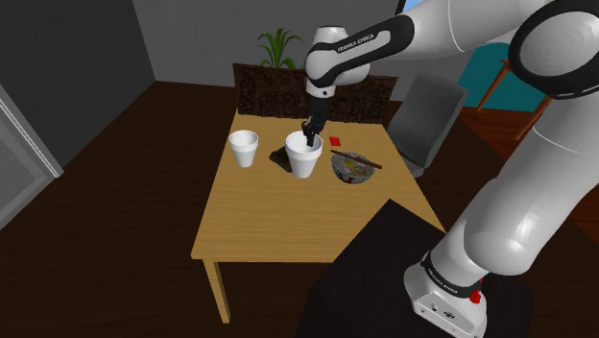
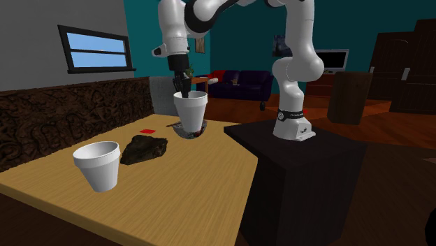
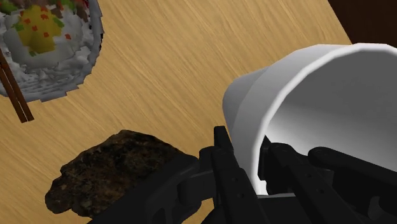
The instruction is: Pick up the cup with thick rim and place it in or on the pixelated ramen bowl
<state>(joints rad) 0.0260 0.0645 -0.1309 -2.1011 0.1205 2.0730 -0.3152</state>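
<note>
My black gripper [image 1: 310, 130] is shut on the rim of a white cup with a thick rim [image 1: 303, 154], one finger inside the wall and one outside [image 3: 226, 159]. The cup [image 2: 191, 112] hangs a little above the wooden table [image 1: 259, 216], slightly tilted in the wrist view [image 3: 305, 95]. The ramen bowl [image 1: 352, 168], filled with toppings and with chopsticks [image 3: 16, 95] across it, stands on the table just to the shoulder view's right of the cup. In the second exterior view the bowl [image 2: 190, 131] peeks out behind the cup's base.
A second white cup [image 1: 244, 147] stands to the shoulder view's left. A dark rough lump [image 2: 144, 149] lies beside the held cup. A small red item [image 1: 335, 140] lies behind the bowl. A patterned bench [image 1: 259, 91] and a grey chair [image 1: 427, 115] border the table.
</note>
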